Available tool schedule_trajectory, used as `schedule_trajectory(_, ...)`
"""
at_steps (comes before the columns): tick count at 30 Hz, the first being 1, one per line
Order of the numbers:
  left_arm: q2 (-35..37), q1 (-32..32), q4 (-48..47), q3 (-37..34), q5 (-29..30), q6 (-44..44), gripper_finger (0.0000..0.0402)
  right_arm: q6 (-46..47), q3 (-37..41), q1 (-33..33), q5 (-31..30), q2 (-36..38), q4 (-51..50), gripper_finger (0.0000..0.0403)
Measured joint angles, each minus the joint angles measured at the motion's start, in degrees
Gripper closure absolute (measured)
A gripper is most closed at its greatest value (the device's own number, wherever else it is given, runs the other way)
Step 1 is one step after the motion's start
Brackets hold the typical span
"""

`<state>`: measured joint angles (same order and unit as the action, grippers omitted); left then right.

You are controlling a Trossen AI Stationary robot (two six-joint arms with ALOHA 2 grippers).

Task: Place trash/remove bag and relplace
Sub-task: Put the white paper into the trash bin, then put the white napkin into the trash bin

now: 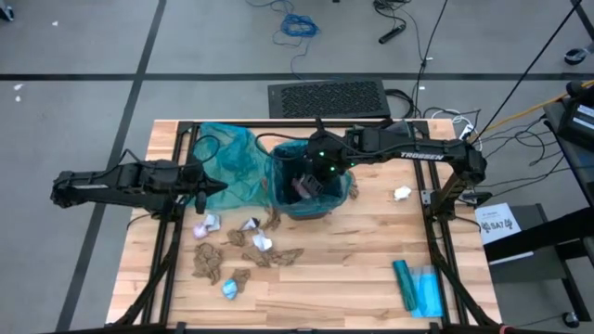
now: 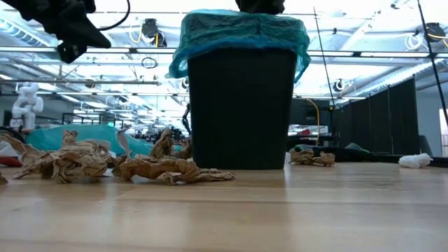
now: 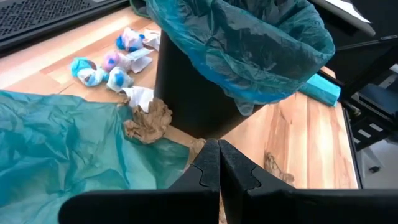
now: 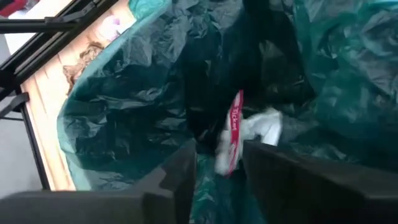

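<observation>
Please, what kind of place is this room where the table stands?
Probably a robotics lab or workshop in a large open hall. The wooden table carries a black metal frame holding two arms, loose cables lie on the grey floor, and the low view shows long ceiling lights and dark partitions.

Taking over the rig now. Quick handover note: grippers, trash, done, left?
Right gripper: open over the bin, white wad with a red strip just past its fingers, inside the liner.
Left gripper: shut, empty, above the loose teal bag left of the bin.
Done: at least one piece in the bin.
Left: wads in front of the bin, one white wad to its right; then swap the bag.
</observation>
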<state>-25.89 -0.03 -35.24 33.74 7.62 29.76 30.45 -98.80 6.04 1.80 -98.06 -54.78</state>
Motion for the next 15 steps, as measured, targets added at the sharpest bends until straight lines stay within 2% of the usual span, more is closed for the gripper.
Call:
schedule_trajectory(3,0.0,0.0,0.02,0.0,0.02,0.02,0.0401,0.13,0.0,0.02,0.02,0.33,-0.82,0.0257)
schedule_trajectory(8,0.02,0.01,0.0,0.0,0.02,-0.02,0.0401,2.77,0.0,0.0,-0.74,3.74,-2.47,0.0258)
schedule_trajectory(15,-0.74,0.02,-0.02,0.0,0.06,0.0,0.0401,8.08,-0.02,-0.56,-9.03,11.77,-12.28,0.0266)
